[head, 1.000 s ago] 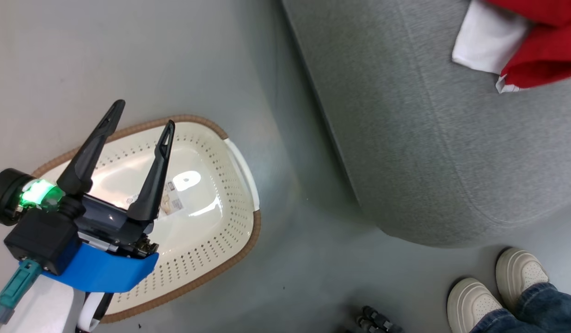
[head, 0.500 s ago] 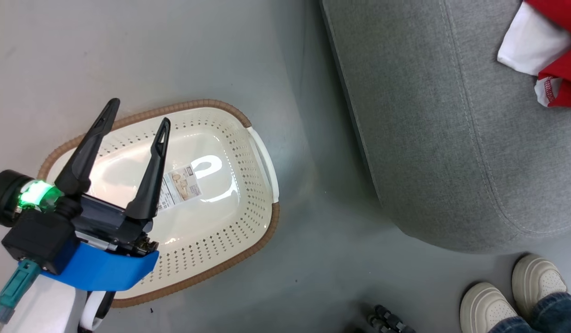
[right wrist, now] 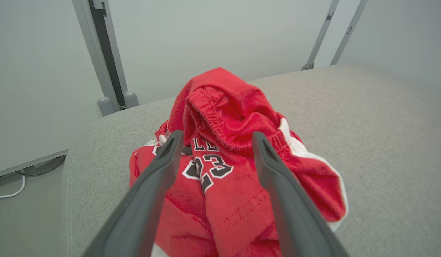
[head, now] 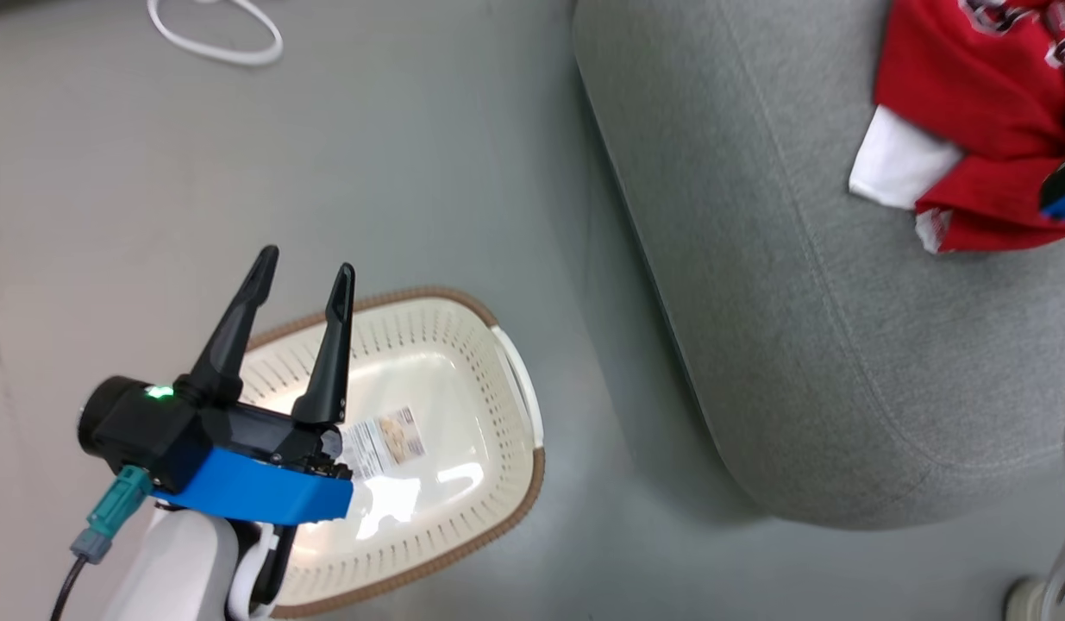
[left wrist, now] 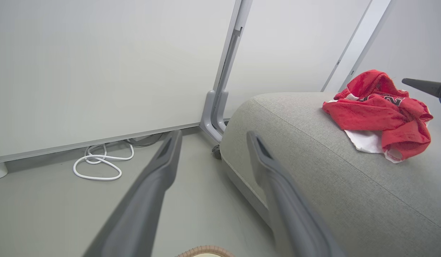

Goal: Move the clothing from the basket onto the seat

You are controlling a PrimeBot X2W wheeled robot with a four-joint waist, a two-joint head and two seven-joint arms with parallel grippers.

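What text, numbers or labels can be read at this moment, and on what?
"23": black, white-edged, on the red jersey.
"LL": partial letters just above it, the rest hidden by folds.
Sticker inside the basket: printed, but too small to read.

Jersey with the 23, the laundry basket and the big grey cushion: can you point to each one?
Red jersey (right wrist: 209, 168): right wrist view, on its black 23.
Laundry basket (head: 498, 448): head view, on its perforated side wall.
Couch cushion (head: 799, 302): head view, on bare grey fabric near the stitched seam.
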